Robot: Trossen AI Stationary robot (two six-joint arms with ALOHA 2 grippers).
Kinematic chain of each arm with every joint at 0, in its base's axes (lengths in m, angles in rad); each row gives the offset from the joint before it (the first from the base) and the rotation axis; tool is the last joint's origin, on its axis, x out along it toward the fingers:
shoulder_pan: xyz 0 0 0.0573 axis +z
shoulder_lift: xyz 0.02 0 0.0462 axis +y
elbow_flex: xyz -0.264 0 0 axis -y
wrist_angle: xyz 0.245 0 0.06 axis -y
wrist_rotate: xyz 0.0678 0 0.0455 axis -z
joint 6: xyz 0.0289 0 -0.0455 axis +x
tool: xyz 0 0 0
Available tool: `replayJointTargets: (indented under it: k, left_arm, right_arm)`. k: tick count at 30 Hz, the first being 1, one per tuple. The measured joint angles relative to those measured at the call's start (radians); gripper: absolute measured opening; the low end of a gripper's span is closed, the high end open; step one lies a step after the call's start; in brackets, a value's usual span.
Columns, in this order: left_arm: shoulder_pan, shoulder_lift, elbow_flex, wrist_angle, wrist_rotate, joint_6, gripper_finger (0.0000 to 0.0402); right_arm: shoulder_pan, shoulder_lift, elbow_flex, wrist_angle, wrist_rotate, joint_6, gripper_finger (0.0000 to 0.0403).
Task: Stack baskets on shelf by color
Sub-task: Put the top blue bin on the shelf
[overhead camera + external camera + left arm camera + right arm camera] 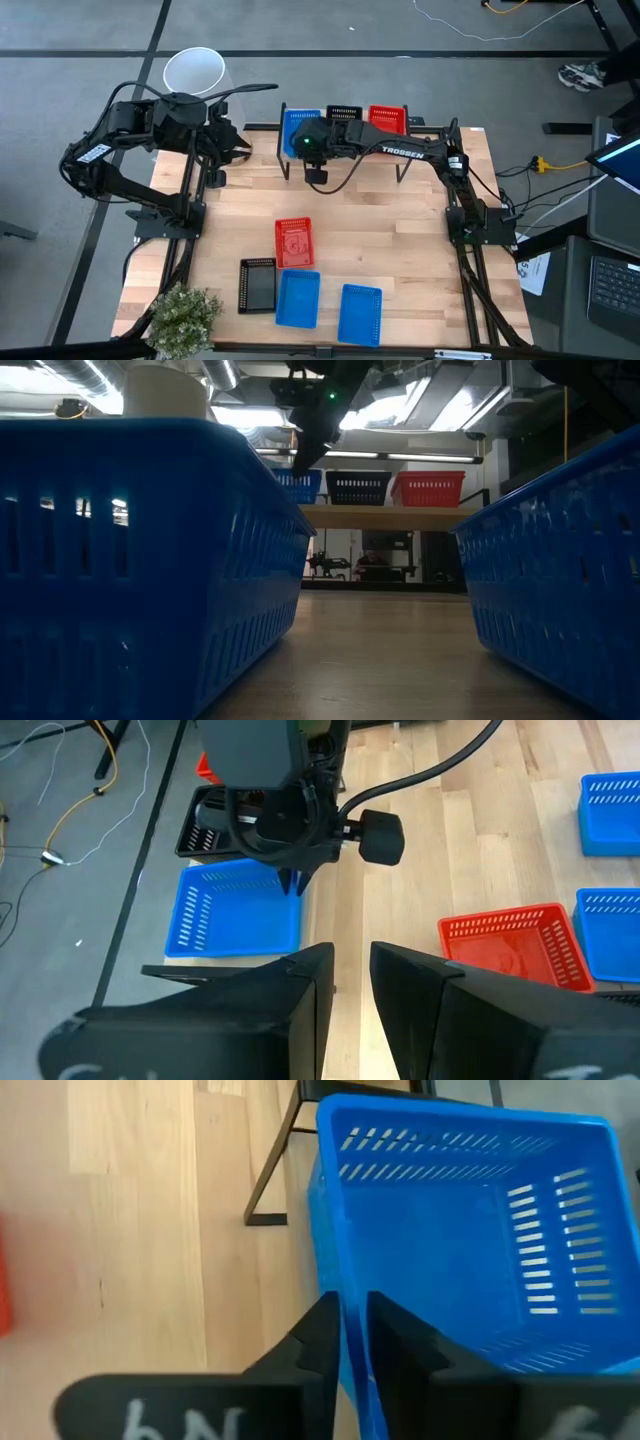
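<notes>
Left tool (235, 140): waits at the left back edge of the surface (400, 250), narrow gap, holds nothing.
Right tool (350, 1330): over the shelf (262, 160), its left end, fingers either side of the blue basket (470, 1230) wall, pinched or letting go cannot tell.
Nearer arm: right.
On shelf: one blue, one black basket (344, 113), one red basket (388, 118).
On surface: two blue baskets (297, 298), one red, one black.
Long axis: front to back.
</notes>
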Motion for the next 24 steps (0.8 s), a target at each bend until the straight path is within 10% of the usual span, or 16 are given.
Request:
replayJointTargets:
  k: [24]
  left_arm:
    - [0.000,0.000,0.000,-0.006,0.000,-0.024,0.0063]
  right_arm:
    - [-0.001,0.000,0.010,0.065,0.026,0.061,0.0069]
